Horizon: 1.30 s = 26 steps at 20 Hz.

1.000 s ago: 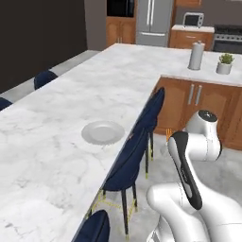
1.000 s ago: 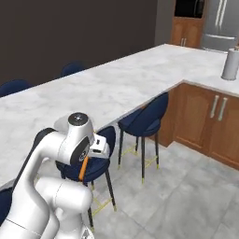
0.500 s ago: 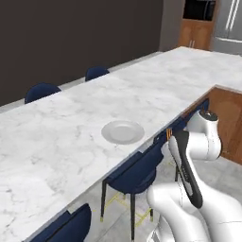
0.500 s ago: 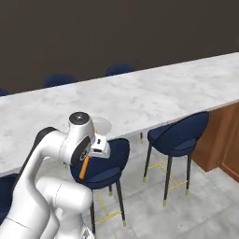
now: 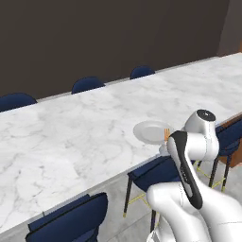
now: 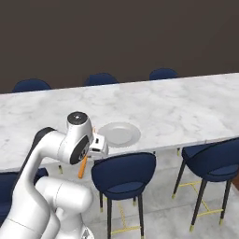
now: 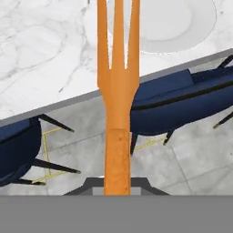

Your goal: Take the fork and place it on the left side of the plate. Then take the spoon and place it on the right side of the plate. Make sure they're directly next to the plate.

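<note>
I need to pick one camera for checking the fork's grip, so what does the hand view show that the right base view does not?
Hand view alone: the fork's tines, pointing up toward the plate, with the handle running down between the tool's fingertips.

Right base view alone: the white arm carrying it, the far row of chairs against the dark wall, and just the orange handle end below the tool.

Both: the marble counter, the plate near its edge, blue chairs beneath, and the fork held off the counter.
</note>
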Available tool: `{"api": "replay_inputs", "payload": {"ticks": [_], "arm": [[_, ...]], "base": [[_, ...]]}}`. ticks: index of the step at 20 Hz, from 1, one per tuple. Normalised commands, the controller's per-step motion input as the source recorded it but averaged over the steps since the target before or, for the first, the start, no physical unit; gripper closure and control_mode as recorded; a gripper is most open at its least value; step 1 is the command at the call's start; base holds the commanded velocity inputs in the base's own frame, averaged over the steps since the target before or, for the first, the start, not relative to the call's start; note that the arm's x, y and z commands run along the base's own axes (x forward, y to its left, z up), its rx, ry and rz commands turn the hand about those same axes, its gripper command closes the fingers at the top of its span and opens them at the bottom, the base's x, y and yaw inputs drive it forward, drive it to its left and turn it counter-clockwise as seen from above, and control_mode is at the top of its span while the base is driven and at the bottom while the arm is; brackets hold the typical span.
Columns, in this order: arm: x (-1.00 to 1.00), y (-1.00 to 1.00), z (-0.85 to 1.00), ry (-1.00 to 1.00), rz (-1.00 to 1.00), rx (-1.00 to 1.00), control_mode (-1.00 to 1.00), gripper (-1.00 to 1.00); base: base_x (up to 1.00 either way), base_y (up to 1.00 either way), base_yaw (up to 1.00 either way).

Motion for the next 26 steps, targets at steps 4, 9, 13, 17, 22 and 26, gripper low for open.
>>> {"api": "replay_inputs", "payload": {"ticks": [4, 9, 13, 17, 22, 26], "arm": [[0.00, 0.00, 0.00, 0.00, 0.00, 0.00, 1.00, 1.00], [0.00, 0.00, 0.00, 0.00, 0.00, 0.00, 1.00, 1.00], [0.00, 0.00, 0.00, 0.00, 0.00, 0.00, 1.00, 1.00], [0.00, 0.00, 0.00, 0.00, 0.00, 0.00, 1.00, 1.00], [0.00, 0.00, 0.00, 0.00, 0.00, 0.00, 1.00, 1.00], [0.00, 0.00, 0.00, 0.00, 0.00, 0.00, 1.00, 1.00]], "base": [[0.68, 0.00, 0.23], [0.39, -0.05, 0.17], [0.00, 0.00, 0.00], [0.00, 0.00, 0.00], [0.00, 0.00, 0.00], [0.00, 0.00, 0.00]]}}
